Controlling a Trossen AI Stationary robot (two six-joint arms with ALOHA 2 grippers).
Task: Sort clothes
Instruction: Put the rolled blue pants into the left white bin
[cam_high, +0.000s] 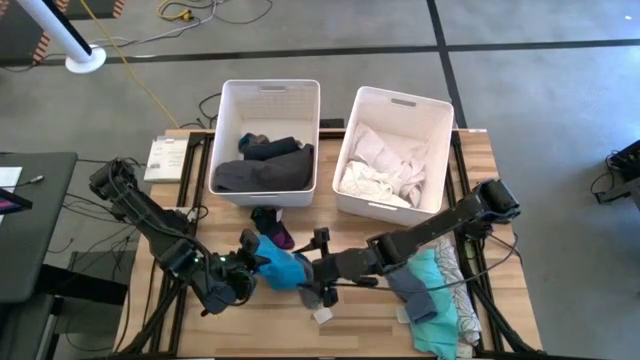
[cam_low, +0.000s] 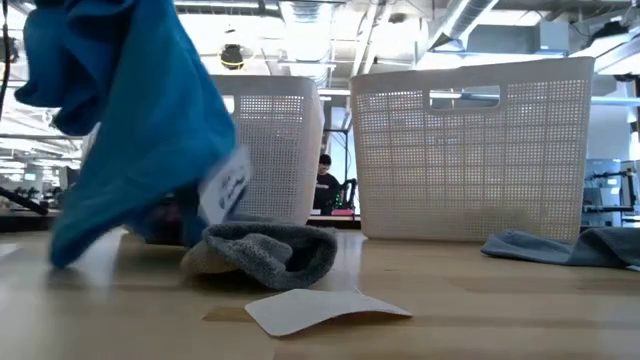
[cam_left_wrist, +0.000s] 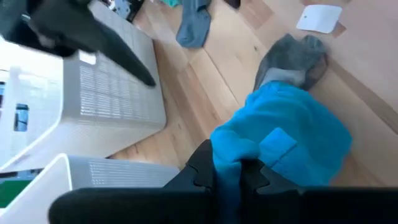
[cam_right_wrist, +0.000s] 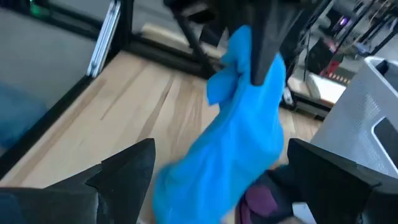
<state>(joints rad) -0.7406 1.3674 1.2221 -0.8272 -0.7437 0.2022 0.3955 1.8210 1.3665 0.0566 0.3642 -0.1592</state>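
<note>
The wooden desk (cam_high: 370, 330) was seen from above, with two white bins set side by side along its far edge. The left bin (cam_high: 268, 100) was loaded with dark clothes (cam_high: 265, 172), grey and black. The right bin (cam_high: 400, 108) was filled with white clothes (cam_high: 385, 165).

Near the desk's right edge, a pile of teal and patterned clothes (cam_high: 452, 305) was spread, with a grey-blue garment (cam_high: 412, 290) laid over its inner side. A dark purple garment (cam_high: 272, 228) was noted just in front of the left bin.

A blue garment (cam_high: 283, 268) was held above the desk's middle, toward the near edge. It was pinched by the left gripper (cam_left_wrist: 239, 180), whose jaws were closed tight on a fold of the cloth in the left wrist view. In the low view the garment (cam_low: 130, 110) was hung clear of the wood, a white label showing at its edge.

The right gripper (cam_right_wrist: 217, 186) was positioned just beside the blue garment, jaws spread wide to either side of the hanging cloth (cam_right_wrist: 239, 130), nothing gripped.

A small grey sock (cam_low: 270, 252) was lying on the desk below the blue garment. A white card (cam_low: 325, 308) was lying flat just nearer the near edge.
</note>
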